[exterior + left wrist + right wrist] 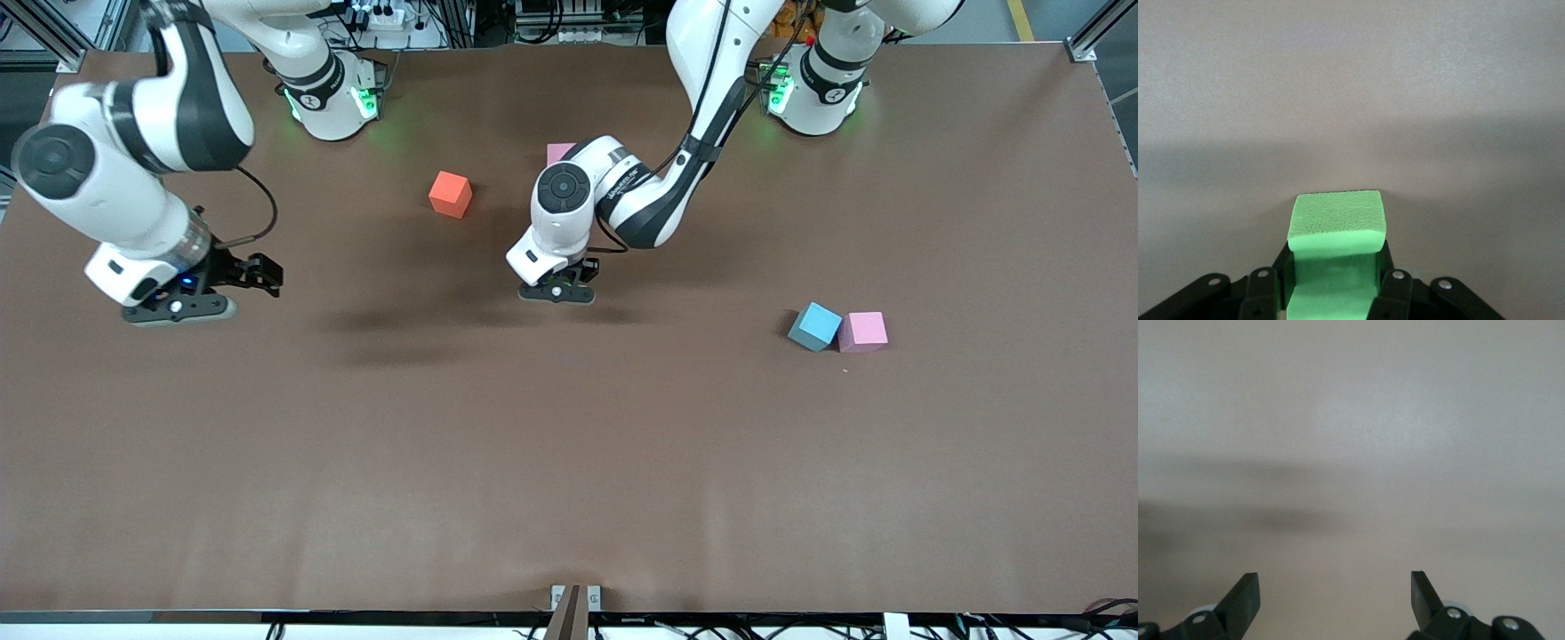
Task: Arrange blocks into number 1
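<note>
From the front camera, a matte brown table (569, 462) carries four foam cubes in view. The orange block (450, 194) sits toward the robots' bases. A pink block (558, 152) peeks out beside the left arm's wrist, mostly hidden. Toward the left arm's end of the table, the blue block (814, 326) stands turned on a diagonal, touching a second pink block (862, 332) that lies square to the table edge. The left arm bends down over the table's middle, with the left gripper (557, 293) low above the surface. The right arm moves at its own end of the table, the right gripper (258, 274) hanging over bare table.

In the left wrist view, the left gripper (1331, 280) is clamped on the green block (1335, 230), whose pebbled foam face is lit bright. The cube sits upright between the black fingers (1395, 293), its edges square to them.

In the right wrist view, the right gripper (1335, 600) is spread wide, its dark fingertips (1245, 593) well apart over plain surface.
</note>
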`<state>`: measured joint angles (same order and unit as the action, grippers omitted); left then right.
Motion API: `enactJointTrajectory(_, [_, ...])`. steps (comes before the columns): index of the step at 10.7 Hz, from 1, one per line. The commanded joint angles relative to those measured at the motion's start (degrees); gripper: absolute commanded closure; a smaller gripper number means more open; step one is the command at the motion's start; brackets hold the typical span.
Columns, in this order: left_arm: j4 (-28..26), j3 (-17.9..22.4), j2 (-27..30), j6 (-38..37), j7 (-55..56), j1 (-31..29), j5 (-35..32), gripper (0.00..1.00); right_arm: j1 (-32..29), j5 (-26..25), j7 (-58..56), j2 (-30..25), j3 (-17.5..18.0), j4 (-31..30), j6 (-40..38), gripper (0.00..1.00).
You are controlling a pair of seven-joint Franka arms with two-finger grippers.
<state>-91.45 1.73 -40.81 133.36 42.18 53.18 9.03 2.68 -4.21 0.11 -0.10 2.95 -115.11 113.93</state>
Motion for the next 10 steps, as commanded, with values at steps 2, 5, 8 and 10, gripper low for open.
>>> enactJointTrajectory(2, [1.5, 0.7, -1.4, 0.1, 1.0, 0.8, 1.9, 0.01, -0.6, 1.3, -4.7, 0.0, 0.0, 10.4, -9.7, 0.00])
enactJointTrajectory(5, [1.4, 1.7, 2.2, -2.1, 1.1, 0.4, 1.9, 0.00, -1.4, 1.8, -5.6, 0.2, -0.2, 17.5, -15.7, 0.00])
enactJointTrajectory(8, [1.4, 7.7, 12.1, -12.7, 1.0, -1.6, 1.8, 0.00, -1.4, 1.8, -5.7, 0.8, -0.2, 23.5, -20.6, 0.00])
enactJointTrajectory(10, [1.4, 7.9, 18.0, -19.2, 0.9, -6.7, 0.9, 0.00, -1.4, 1.8, -5.7, 0.8, -0.2, 25.7, -22.4, 0.00])
